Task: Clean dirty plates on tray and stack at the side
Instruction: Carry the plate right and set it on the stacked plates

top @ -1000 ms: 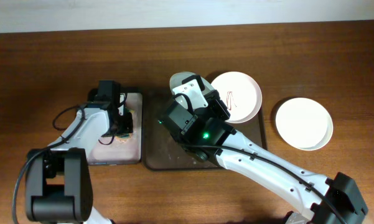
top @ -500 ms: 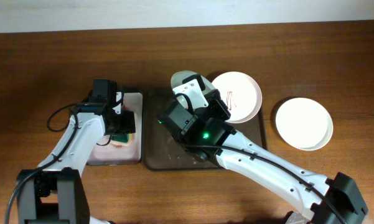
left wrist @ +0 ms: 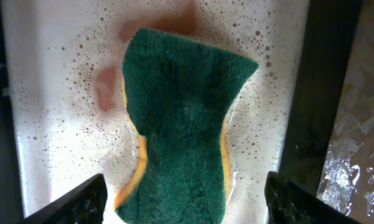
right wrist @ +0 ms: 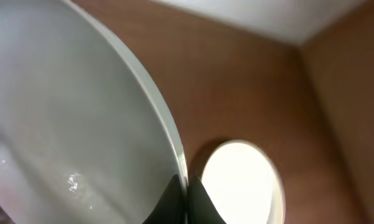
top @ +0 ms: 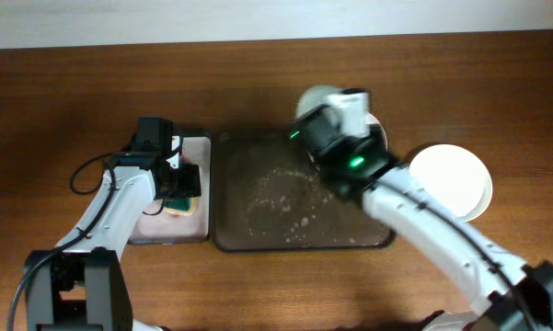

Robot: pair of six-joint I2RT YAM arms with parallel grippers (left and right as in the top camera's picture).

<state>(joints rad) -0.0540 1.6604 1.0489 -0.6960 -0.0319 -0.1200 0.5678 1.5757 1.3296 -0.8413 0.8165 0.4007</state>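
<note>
My right gripper (top: 329, 110) is shut on the rim of a pale green-white plate (top: 311, 97), held tilted above the far right corner of the dark brown tray (top: 258, 198). In the right wrist view its fingertips (right wrist: 185, 190) pinch the plate (right wrist: 68, 118) at the edge, with a plain white plate (right wrist: 239, 180) below. That white plate (top: 451, 181) lies on the table right of the tray. My left gripper (top: 179, 179) is open above a green sponge (left wrist: 180, 124), its fingers (left wrist: 81, 202) apart on either side and not touching it.
The sponge lies in a soapy pinkish-white sponge tray (top: 156, 221) left of the brown tray. Wet suds speckle the brown tray's floor. My right arm crosses the tray's far right corner and hides what lies under it.
My left gripper has opened and let the sponge go in the sponge tray. My right arm has swung right with the pale plate, from the tray's middle toward its far right corner.
</note>
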